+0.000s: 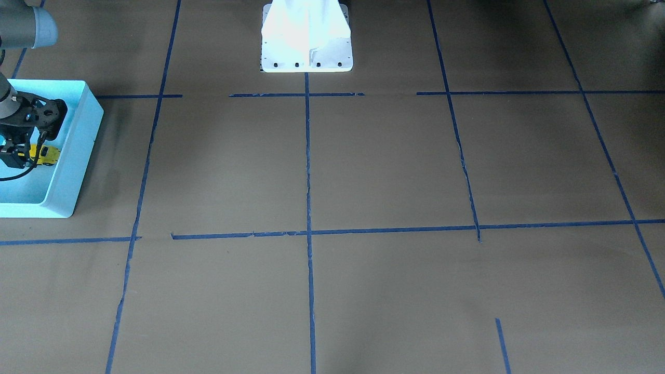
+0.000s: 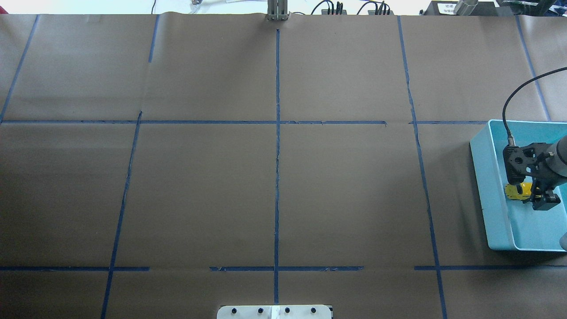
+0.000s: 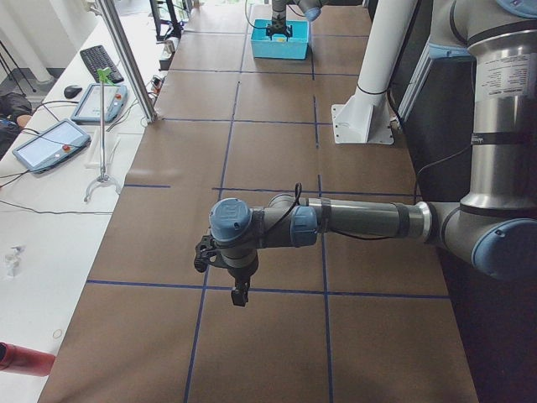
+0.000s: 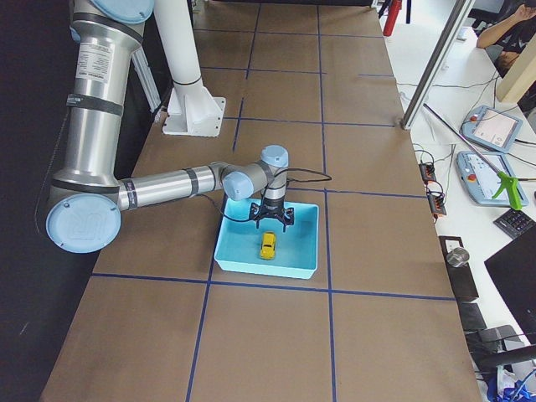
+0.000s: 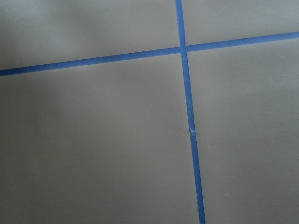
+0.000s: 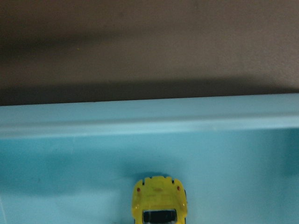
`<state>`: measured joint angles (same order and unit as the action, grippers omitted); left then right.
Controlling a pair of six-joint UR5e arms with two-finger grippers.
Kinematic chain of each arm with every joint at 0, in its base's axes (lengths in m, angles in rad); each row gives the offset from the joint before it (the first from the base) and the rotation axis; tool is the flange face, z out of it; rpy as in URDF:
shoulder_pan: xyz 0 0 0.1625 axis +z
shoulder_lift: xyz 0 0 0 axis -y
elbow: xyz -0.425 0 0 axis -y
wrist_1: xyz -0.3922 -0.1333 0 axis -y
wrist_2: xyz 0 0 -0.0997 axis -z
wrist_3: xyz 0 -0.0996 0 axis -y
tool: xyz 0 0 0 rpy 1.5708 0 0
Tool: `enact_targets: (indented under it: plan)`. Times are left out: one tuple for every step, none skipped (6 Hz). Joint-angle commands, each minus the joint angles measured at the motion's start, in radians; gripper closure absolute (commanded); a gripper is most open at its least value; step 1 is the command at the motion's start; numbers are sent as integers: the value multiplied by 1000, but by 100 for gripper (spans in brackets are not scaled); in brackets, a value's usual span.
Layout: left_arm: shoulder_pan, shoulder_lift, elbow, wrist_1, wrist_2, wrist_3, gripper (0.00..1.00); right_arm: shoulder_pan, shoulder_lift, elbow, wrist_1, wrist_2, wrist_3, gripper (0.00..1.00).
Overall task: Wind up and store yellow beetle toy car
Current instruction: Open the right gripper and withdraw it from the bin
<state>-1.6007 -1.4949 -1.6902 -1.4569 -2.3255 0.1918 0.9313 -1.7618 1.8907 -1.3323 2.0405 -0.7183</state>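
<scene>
The yellow beetle toy car [image 4: 268,245] lies on the floor of the turquoise bin [image 4: 264,268], away from the walls. My right gripper [image 4: 271,223] hangs just above it with its fingers spread open, and nothing sits between them. From overhead the car [image 2: 516,191] shows partly under the right gripper [image 2: 538,199], inside the bin [image 2: 485,186]. In the right wrist view, one end of the car [image 6: 159,203] pokes in at the bottom, below the bin's wall [image 6: 149,121]. My left gripper [image 3: 240,295] hovers low over bare brown paper far from the bin; I cannot tell whether it is open or shut.
The white robot pedestal [image 1: 306,36] stands at the middle of the table's robot side. Blue tape lines [image 2: 277,177] grid the brown paper. A side desk holds tablets [image 3: 50,143] and a keyboard. A metal post [image 3: 126,59] rises at the table's edge.
</scene>
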Motion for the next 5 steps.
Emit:
enact_targets:
  plan:
    - [-1, -1, -2, -2, 0, 0, 0, 230, -51, 18, -10, 137, -1, 0]
    - [-1, -1, -9, 1, -2, 0, 0, 412, -54, 18, -109, 218, -1, 0]
    - [-1, -1, -11, 1, 0, 0, 0, 570, -51, 11, -281, 274, 5, 0]
    - [-1, -1, -9, 1, 0, 0, 0, 707, -51, 13, -415, 279, 11, 0]
    - [-1, -1, -11, 3, 0, 0, 0, 806, -60, -5, -465, 277, 58, 0]
